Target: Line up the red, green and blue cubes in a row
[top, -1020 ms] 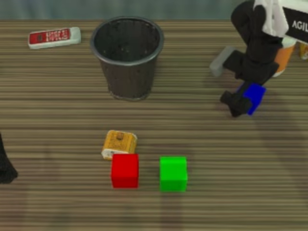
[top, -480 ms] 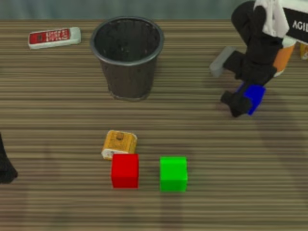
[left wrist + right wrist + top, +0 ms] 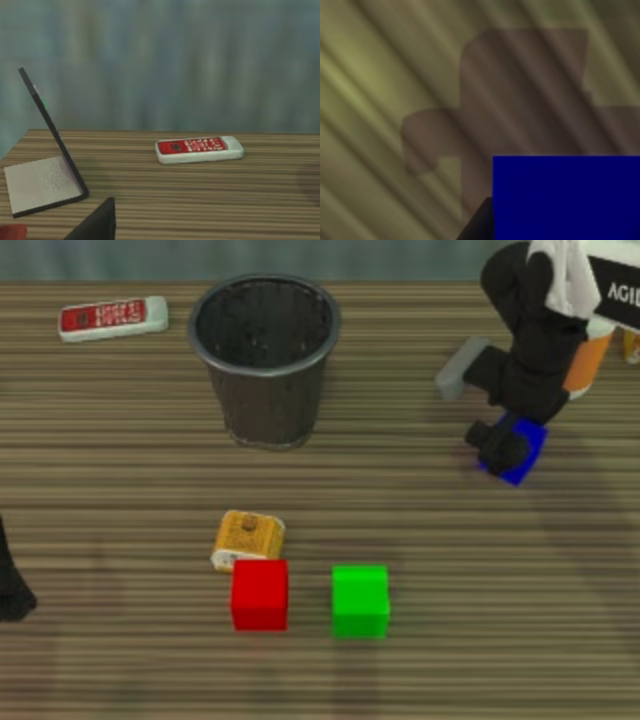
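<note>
**At the table's right: blue cube in the right gripper's grasp**

Top view. You have the right gripper (image 3: 503,447) at the table's (image 3: 120,440) right side, toward the far edge, clamped on the blue cube (image 3: 524,452). One dark finger (image 3: 497,445) covers the cube's left face; the cube sits tilted against the wood grain. The arm has a grey piece on its left, and an orange cylinder (image 3: 588,358) stands partly hidden behind it. The red cube (image 3: 260,594) and green cube (image 3: 360,600) sit side by side near the front middle, a gap between them, red to the left. A small yellow-orange box (image 3: 247,538) touches the red cube's far edge. A dark mesh bin (image 3: 264,360) stands at the back, left of centre. A red-and-white remote (image 3: 112,317) lies at the far left corner. Your left arm (image 3: 12,585) is parked at the left edge; only a dark part shows, and you cannot tell its jaws from here.

Left wrist view. You see the remote (image 3: 199,149) flat on the wood, and an open laptop (image 3: 42,172) with a pale base and thin dark lid. A dark wedge at the frame edge gives nothing on the jaws.

Right wrist view. Blue cube (image 3: 565,197) fills one corner of the frame, close to the lens, with a dark finger (image 3: 477,225) along its side. A shadow falls on the striped wood behind it.
</note>
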